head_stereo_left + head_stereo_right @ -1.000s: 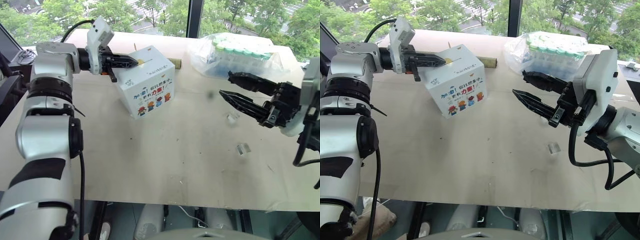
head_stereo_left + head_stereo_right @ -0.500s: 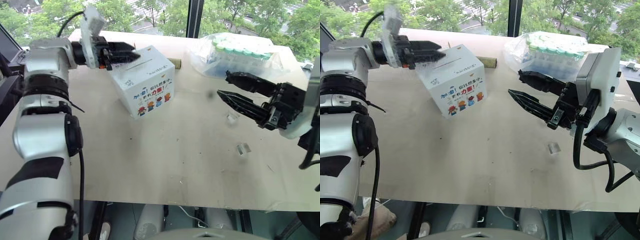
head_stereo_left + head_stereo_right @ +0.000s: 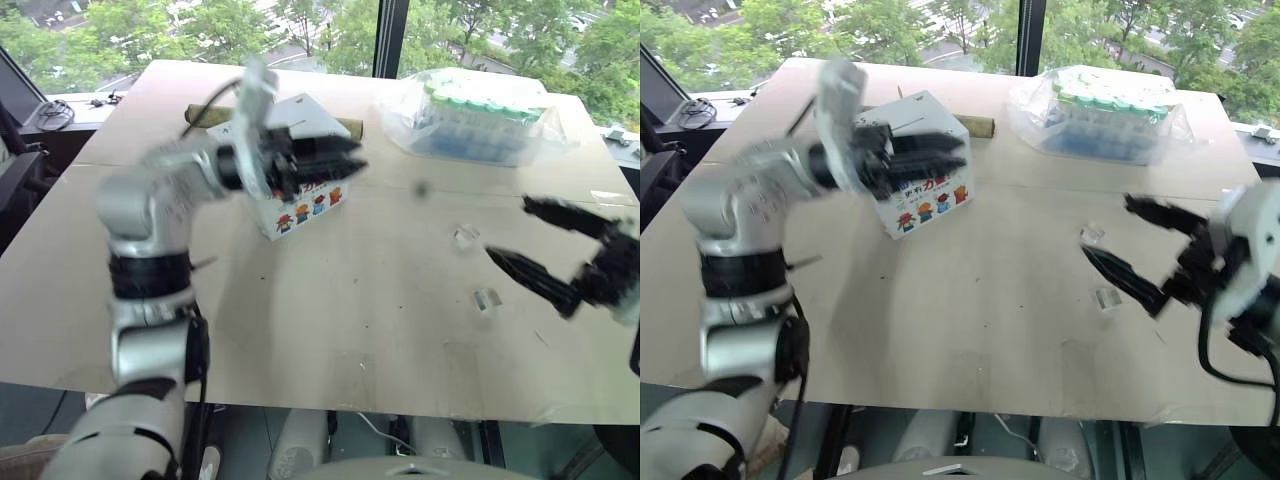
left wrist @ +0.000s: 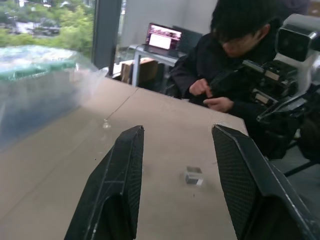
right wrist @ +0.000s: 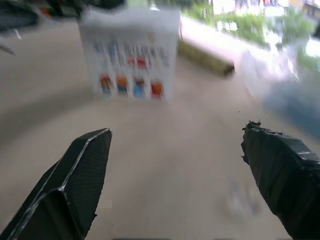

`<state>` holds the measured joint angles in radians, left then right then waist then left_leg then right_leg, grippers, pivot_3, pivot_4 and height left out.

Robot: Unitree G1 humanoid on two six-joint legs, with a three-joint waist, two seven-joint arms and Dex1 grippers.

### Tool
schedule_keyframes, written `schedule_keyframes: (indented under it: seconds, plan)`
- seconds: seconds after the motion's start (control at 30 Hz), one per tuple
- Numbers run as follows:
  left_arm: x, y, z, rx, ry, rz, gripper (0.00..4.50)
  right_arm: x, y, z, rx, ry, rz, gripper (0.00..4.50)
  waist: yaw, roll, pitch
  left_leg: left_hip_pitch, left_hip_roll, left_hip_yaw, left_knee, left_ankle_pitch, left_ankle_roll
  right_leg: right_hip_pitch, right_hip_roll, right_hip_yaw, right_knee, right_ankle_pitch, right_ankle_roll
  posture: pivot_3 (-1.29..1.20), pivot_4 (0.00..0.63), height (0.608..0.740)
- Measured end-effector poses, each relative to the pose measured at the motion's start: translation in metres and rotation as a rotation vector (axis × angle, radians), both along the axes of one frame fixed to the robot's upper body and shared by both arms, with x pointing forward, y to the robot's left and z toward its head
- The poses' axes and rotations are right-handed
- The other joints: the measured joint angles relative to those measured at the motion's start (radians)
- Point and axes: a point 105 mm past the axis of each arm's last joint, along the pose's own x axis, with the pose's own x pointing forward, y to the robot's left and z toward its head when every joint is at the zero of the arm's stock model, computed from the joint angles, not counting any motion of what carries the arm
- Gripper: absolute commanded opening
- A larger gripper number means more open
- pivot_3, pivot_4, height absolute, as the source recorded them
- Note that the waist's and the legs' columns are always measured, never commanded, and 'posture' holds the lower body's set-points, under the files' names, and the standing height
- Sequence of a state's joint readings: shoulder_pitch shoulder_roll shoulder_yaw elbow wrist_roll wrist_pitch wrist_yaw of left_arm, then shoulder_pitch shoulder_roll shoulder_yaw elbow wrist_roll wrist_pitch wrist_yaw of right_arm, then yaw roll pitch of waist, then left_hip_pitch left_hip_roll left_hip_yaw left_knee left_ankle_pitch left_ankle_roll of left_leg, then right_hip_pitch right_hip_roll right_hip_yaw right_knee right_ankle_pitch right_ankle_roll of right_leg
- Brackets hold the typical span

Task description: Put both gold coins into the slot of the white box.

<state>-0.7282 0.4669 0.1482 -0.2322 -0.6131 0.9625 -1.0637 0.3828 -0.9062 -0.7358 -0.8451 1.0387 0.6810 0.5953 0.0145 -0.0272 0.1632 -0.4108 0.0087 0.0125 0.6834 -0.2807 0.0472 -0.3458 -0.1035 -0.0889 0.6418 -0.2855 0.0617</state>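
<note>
The white box (image 3: 308, 203) with cartoon figures stands at the back left of the table. My left gripper (image 3: 352, 160) hangs in front of its upper part, pointing right. The fingers (image 4: 120, 175) are open with nothing between them. My right gripper (image 3: 508, 230) hovers well above the right side of the table, well away from the box, jaws spread wide and empty. It faces the white box (image 5: 132, 55) across bare table. The gold coins are out of view. My left arm covers much of the box top, and I cannot make out the slot.
Two small clear holders (image 3: 465, 237) (image 3: 486, 298) lie near the right gripper. A clear bag of green-capped tubes (image 3: 480, 115) sits at the back right. A cardboard tube (image 3: 350, 126) lies behind the box. A person (image 4: 235, 60) sits beyond the table's right end.
My left gripper left the box top, swung right and up in front of the box, and opened. My right gripper dropped lower, moved right and opened much wider.
</note>
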Motion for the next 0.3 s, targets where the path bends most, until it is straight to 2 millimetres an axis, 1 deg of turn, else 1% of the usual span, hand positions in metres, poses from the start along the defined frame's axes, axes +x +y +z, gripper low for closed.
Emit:
schedule_keyframes:
  seconds: [0.03,0.1,0.17,0.27,0.3]
  plan:
    - [-0.004,0.000,-0.006,0.004,0.001,0.012,2.18,-0.004,-0.005,-0.006,-0.015,0.020,-0.012,4.48,0.001,0.000,0.000,0.002,0.000,0.001,0.001,0.000,0.000,0.001,0.000,0.002,0.000,0.000,0.000,0.00,0.150,0.740]
    - [-0.010,0.004,-0.024,0.014,0.017,0.061,2.18,-0.014,-0.017,-0.018,-0.047,0.054,-0.045,4.48,0.002,0.001,0.000,0.010,0.000,0.005,-0.001,0.000,0.000,0.005,0.000,0.006,-0.001,0.000,0.000,0.00,0.150,0.740]
    - [-0.015,0.014,-0.047,0.037,0.051,0.114,2.18,-0.020,-0.029,-0.027,-0.082,0.062,-0.085,4.48,-0.001,0.001,-0.001,0.016,0.000,0.008,-0.002,0.000,0.000,0.007,0.000,0.011,0.000,0.000,0.000,0.00,0.150,0.740]
    - [-0.021,0.031,-0.078,0.081,0.113,0.184,2.18,-0.025,-0.044,-0.038,-0.130,0.079,-0.146,4.48,-0.001,0.001,-0.001,0.017,0.001,0.009,-0.002,0.000,0.000,0.006,0.001,0.014,0.001,0.000,0.000,0.00,0.150,0.740]
    - [-0.022,0.035,-0.084,0.096,0.123,0.201,2.18,-0.026,-0.046,-0.040,-0.133,0.080,-0.155,4.48,0.000,0.002,-0.002,0.017,0.001,0.009,-0.002,0.000,0.000,0.006,0.001,0.015,0.001,0.000,0.000,0.00,0.150,0.740]
